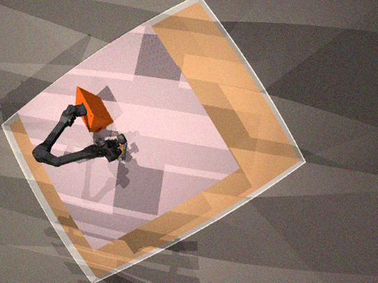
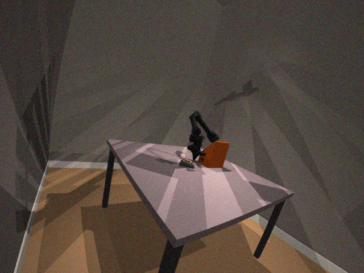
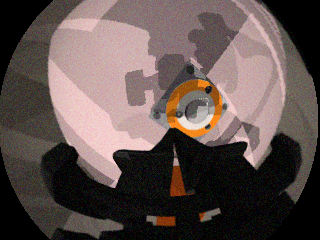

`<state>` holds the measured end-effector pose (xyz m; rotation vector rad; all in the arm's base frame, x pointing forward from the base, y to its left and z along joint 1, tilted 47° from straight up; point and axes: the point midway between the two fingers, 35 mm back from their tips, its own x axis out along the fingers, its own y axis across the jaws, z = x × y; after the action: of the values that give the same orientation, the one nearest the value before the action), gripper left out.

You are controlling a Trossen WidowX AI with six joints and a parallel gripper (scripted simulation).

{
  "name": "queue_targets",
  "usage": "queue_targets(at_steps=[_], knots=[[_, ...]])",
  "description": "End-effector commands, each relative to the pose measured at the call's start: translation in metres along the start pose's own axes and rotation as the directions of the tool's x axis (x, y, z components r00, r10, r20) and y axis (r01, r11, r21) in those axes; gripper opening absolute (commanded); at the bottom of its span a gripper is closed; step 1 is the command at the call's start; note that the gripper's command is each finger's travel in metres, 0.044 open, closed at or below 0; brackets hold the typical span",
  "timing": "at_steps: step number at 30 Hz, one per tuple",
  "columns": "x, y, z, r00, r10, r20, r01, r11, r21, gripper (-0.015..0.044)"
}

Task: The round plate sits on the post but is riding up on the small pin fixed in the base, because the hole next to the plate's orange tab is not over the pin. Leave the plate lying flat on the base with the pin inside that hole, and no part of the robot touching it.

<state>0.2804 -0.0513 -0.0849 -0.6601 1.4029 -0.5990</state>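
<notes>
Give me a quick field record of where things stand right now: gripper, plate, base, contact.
gripper: shut, holding nothing, fingertips meeting at the plate's near edge
plate: orange ring on the central post
base: grey square on the table
contact: cannot tell whether the tips touch the plate
pin and tab: too small to make out
mount: orange block beside the base

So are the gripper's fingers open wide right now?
No, the gripper fingers meet in a closed point just short of the orange round plate, holding nothing.

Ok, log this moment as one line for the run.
gripper: shut, empty | position: tips at near edge of round plate | plate: on base, around post | pin seating: cannot tell
</notes>
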Motion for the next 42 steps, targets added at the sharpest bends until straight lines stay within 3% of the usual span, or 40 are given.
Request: queue_targets(at_steps=[1, 42], knots=[[0.021, 0.000, -0.008, 1.000, -0.011, -0.017, 0.011, 1.000, -0.016, 0.0000], [0.022, 0.006, 0.030, 1.000, -0.011, -0.015, 0.011, 1.000, -0.014, 0.0000]])
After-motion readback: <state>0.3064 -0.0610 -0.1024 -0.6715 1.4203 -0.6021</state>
